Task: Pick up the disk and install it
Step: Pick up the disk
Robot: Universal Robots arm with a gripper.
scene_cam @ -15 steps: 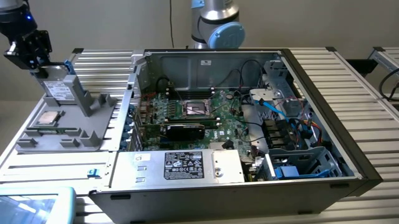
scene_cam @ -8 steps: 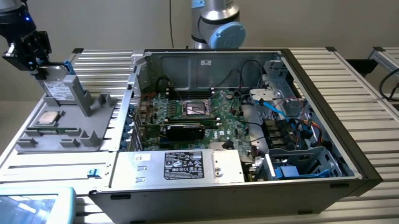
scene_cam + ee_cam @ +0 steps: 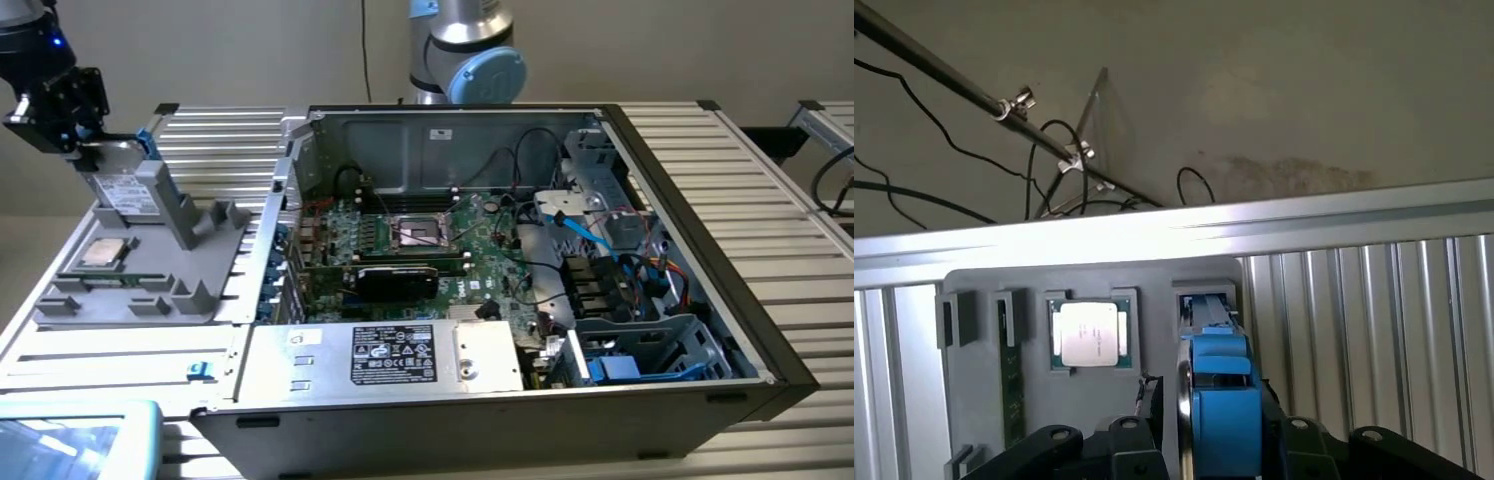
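The disk [image 3: 123,188], a silver-grey drive with a white label and a blue carrier, stands upright at the exterior view's far left. Its lower end is level with the posts of the grey holder [image 3: 147,270]. My gripper [image 3: 96,148] comes down on the disk's top edge and is part open around it. In the wrist view the disk [image 3: 1220,400] is edge-on, with a blue frame and a thin silver side. A black finger [image 3: 1126,440] sits on each side of it.
The open computer case [image 3: 694,250] takes up the middle, with the motherboard [image 3: 427,245] inside and a blue-trimmed drive bay [image 3: 641,350] at its near right corner. The grey holder also carries a square processor chip [image 3: 1089,333] and a memory stick [image 3: 1011,385]. A blue-edged screen [image 3: 67,440] lies at the near left.
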